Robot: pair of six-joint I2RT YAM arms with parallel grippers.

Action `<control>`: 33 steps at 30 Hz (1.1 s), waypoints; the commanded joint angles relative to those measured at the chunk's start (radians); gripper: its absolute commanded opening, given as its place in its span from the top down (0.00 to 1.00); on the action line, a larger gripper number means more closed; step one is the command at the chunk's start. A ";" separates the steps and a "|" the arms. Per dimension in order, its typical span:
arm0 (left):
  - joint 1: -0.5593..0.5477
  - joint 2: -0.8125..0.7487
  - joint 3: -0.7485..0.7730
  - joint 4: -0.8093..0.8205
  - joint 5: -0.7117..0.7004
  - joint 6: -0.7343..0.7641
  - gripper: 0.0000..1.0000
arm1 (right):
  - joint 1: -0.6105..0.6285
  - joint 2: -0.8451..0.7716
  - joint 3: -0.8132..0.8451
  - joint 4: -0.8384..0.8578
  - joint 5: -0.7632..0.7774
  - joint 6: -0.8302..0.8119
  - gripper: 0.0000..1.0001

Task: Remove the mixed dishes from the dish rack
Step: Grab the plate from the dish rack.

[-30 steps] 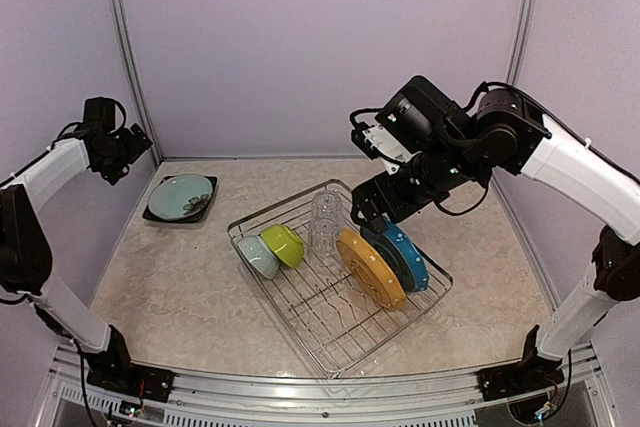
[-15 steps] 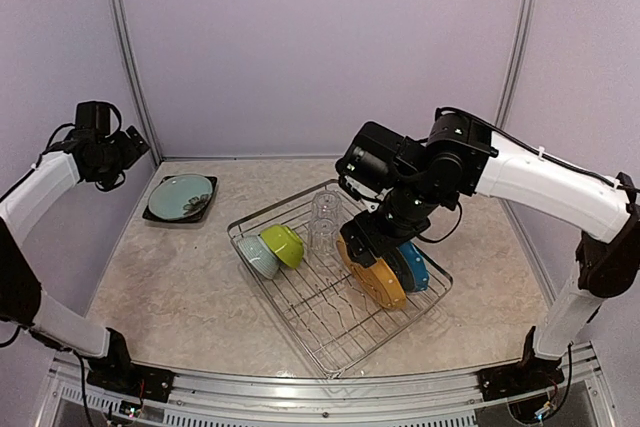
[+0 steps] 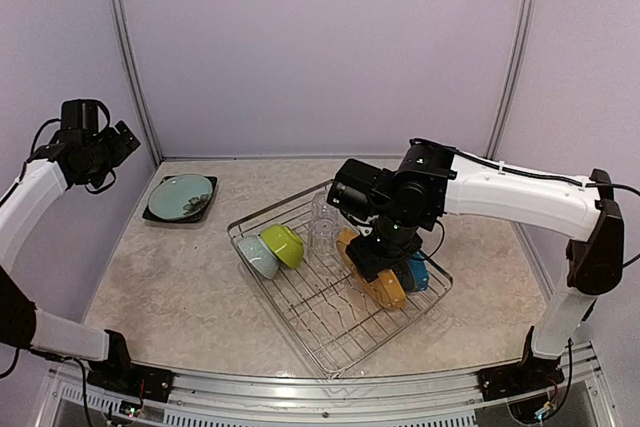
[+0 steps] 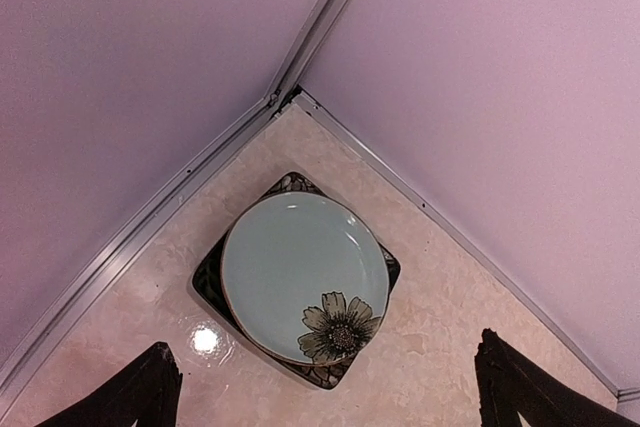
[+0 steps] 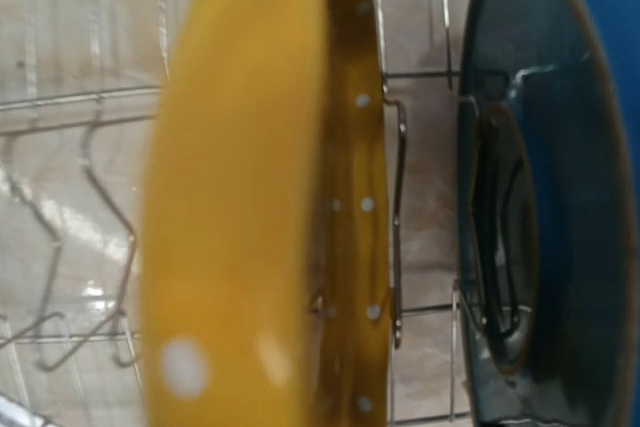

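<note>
The dish rack (image 3: 300, 332) sits mid-table and holds a lime bowl (image 3: 283, 244), a pale-blue bowl (image 3: 258, 256), clear glasses (image 3: 325, 217), the orange-dotted plate (image 3: 388, 290) and the blue-dotted plate (image 3: 419, 273), both on edge. My right gripper (image 3: 380, 265) is down on the orange plate's top rim; its fingers are hidden. The right wrist view shows the orange plate (image 5: 240, 197) edge-on, very close, with the blue plate (image 5: 540, 197) beside it. The pale teal plate (image 3: 180, 195) lies on the black square plate (image 3: 176, 219) at the far left. My left gripper (image 4: 330, 392) is open and empty, high above them.
Rack wires (image 5: 395, 207) run between the orange and blue plates. The teal plate (image 4: 300, 267) on the black plate (image 4: 208, 282) lies close to the back-left wall corner (image 4: 285, 97). Purple walls enclose the table on three sides.
My right arm has come almost straight down from just above the plates onto the orange plate. My left arm has lifted and drawn back toward the left wall.
</note>
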 commanded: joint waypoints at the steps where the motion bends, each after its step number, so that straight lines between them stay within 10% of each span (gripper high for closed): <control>1: -0.006 -0.028 -0.035 -0.030 -0.025 -0.001 0.01 | -0.017 0.010 -0.046 0.049 -0.002 0.000 0.40; 33: -0.008 -0.029 -0.033 -0.040 0.018 -0.078 0.01 | -0.052 0.010 0.079 0.011 -0.077 -0.008 0.80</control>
